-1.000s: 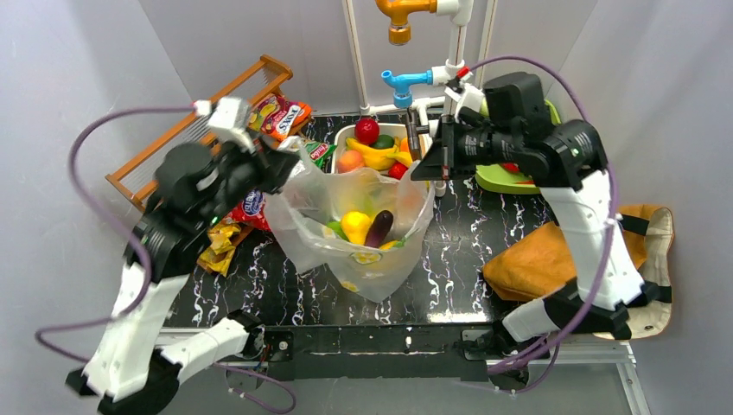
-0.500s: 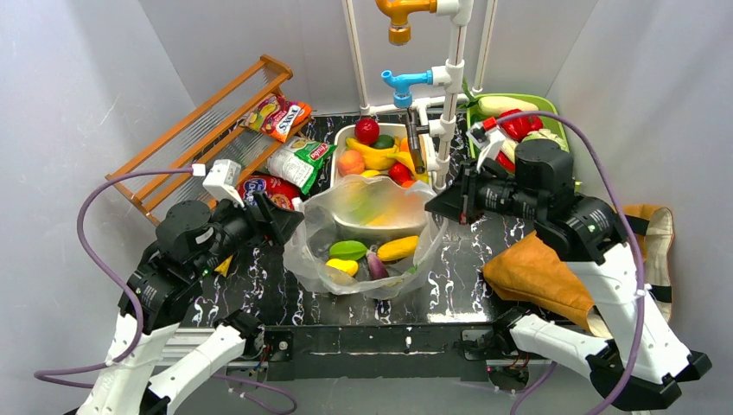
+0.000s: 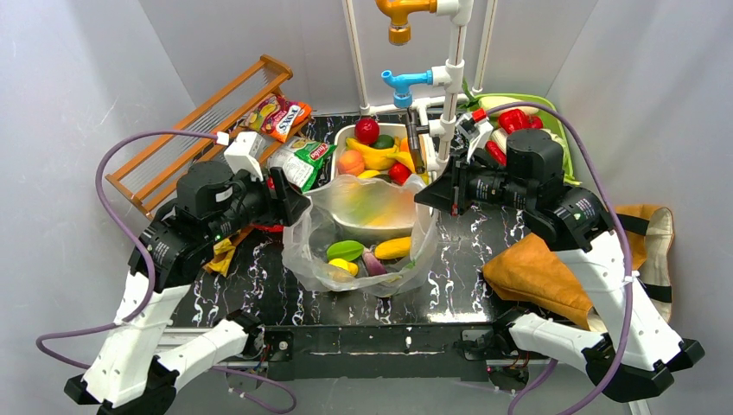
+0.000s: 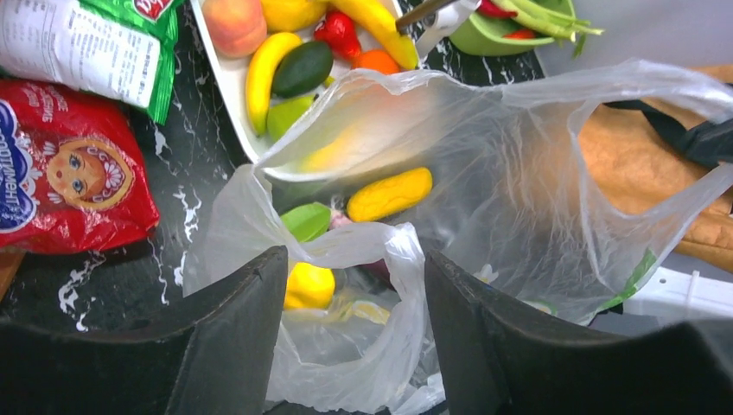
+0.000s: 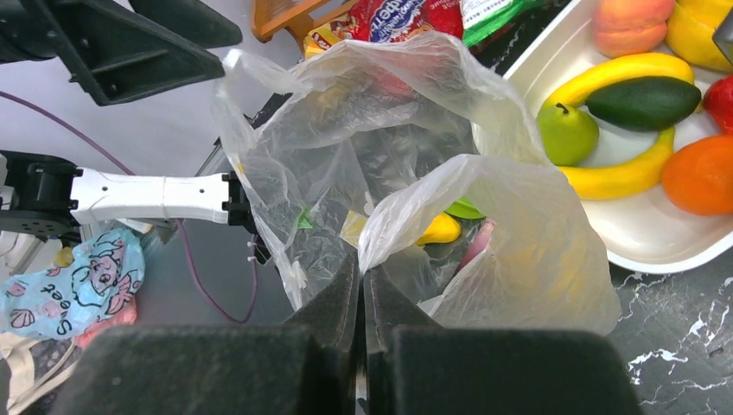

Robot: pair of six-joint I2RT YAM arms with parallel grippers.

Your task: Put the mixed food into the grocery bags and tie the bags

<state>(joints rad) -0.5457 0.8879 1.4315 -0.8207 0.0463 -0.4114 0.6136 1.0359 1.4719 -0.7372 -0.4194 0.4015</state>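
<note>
The clear plastic grocery bag (image 3: 363,226) stands open on the black table with a lemon (image 4: 309,285), a yellow corn (image 4: 389,193) and a green piece (image 3: 346,250) of the mixed food inside. My left gripper (image 4: 354,277) is open at the bag's left side, and one bag handle (image 4: 398,259) hangs loose between its fingers. At the bag's right side, my right gripper (image 5: 361,268) is shut on the other handle (image 5: 406,207). The tan tote (image 3: 540,268) lies at the right under the right arm.
A white tray (image 3: 339,143) behind the bag holds bananas, an avocado (image 5: 644,102), an apple and an orange. Snack packets (image 3: 281,117) lie beside a wooden rack (image 3: 199,130); a red packet (image 4: 69,177) is near my left gripper. A green tray (image 3: 562,143) and pipe stand (image 3: 449,86) are at the back.
The left gripper has opened and let its handle go slack. The bag stands on the table and the left arm has come down.
</note>
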